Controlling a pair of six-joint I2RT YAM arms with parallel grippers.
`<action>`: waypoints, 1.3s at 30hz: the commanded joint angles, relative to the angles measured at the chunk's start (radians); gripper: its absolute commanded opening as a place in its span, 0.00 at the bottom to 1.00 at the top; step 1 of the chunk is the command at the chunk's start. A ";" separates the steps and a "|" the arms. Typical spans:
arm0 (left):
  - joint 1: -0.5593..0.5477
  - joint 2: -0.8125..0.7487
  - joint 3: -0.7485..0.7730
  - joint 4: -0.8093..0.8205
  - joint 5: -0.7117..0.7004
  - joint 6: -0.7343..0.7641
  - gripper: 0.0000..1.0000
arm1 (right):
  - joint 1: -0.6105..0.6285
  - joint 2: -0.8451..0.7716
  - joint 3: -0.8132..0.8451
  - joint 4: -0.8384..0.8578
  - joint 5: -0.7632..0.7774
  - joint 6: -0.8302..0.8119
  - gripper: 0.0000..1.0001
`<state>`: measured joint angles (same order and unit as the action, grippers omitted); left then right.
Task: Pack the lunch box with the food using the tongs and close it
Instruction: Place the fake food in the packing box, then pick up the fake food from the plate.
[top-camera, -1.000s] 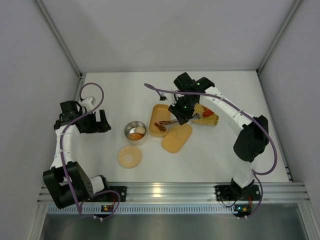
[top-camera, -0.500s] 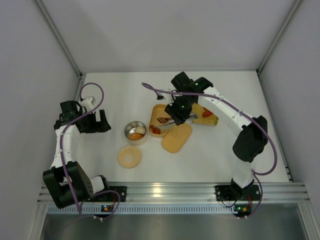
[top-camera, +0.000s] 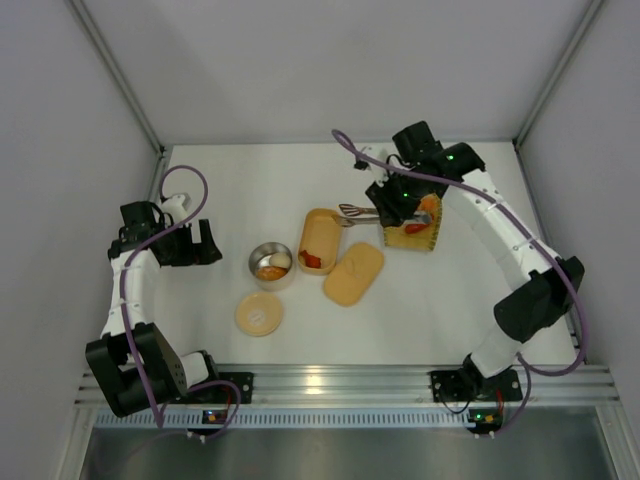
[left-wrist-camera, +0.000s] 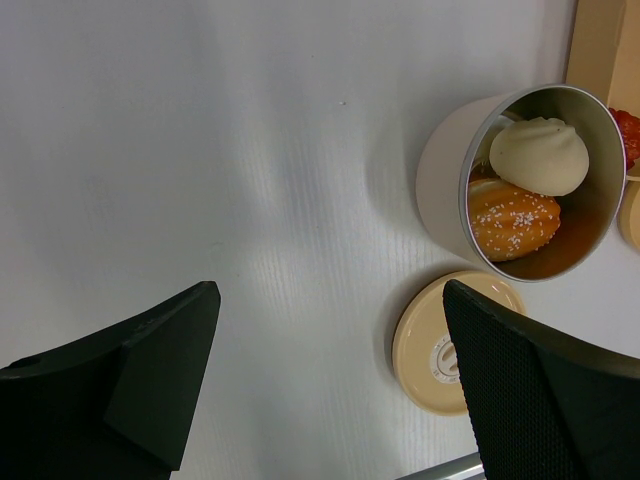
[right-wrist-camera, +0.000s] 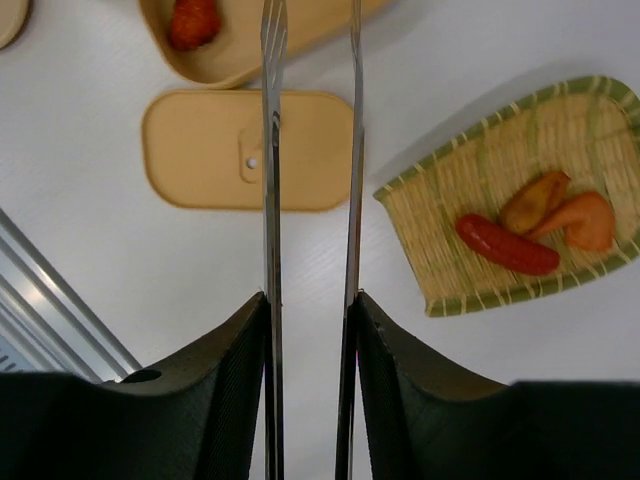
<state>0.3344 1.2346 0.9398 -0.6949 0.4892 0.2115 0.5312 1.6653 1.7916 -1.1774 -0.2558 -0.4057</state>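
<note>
My right gripper (right-wrist-camera: 310, 300) is shut on the tongs (right-wrist-camera: 272, 150), whose two slim silver arms run forward between its fingers with nothing between them in this view. From above, the tongs (top-camera: 352, 212) point left over the far end of the pale-orange lunch box (top-camera: 320, 230), which holds a red piece (top-camera: 312, 260). Its flat lid (top-camera: 353, 274) lies beside it. The small steel tin (left-wrist-camera: 445, 180) holds a white ball (left-wrist-camera: 540, 155) and an orange piece (left-wrist-camera: 510, 218); its tan lid (left-wrist-camera: 430, 345) lies nearby. My left gripper (left-wrist-camera: 330, 300) hangs open left of the tin.
A woven tray (top-camera: 428, 240) lies under my right gripper (top-camera: 400, 205) at the right. In the right wrist view the woven tray (right-wrist-camera: 450, 200) carries a red sausage (right-wrist-camera: 505, 245) and two orange pieces (right-wrist-camera: 570, 215). White walls enclose the table.
My right gripper has swung right and back with the tongs, from over the lunch box toward the woven tray. A red piece now lies in the box. The left arm has not moved.
</note>
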 joint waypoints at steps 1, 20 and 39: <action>0.006 -0.021 -0.006 0.029 0.022 0.008 0.98 | -0.127 -0.073 -0.041 -0.013 0.044 -0.042 0.38; 0.008 -0.001 -0.004 0.034 0.029 0.000 0.98 | -0.461 0.030 -0.011 -0.019 0.122 -0.222 0.34; 0.008 0.009 -0.007 0.041 0.032 -0.004 0.98 | -0.364 0.197 0.089 -0.033 0.176 -0.091 0.36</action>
<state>0.3344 1.2419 0.9398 -0.6914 0.4938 0.2104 0.1516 1.8359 1.8275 -1.2034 -0.1009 -0.5312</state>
